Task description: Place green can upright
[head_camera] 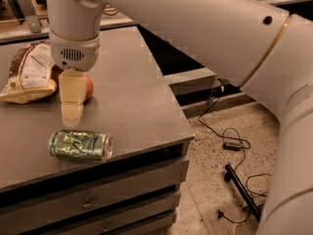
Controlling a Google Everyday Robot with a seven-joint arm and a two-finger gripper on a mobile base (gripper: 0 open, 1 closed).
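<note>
Gripper (72, 117) hangs tip-down from the thick white arm (205, 28), holding nothing. It is seen side-on, so I cannot tell whether it is spread or pressed together. It seems to be placed this way to line up for a grasp, because the green can (80, 146) lies just below its tip, on the side nearer the camera, and looks apart from it.

The can rests on its side on the grey table (142, 106), close to the front edge. Its length runs left to right and a silver end faces right. Its label is mottled green with dark script, and I see no dents.

An apple (88, 88) sits right behind the gripper, partly hidden. A snack bag (29, 75) lies behind it and to the left.
</note>
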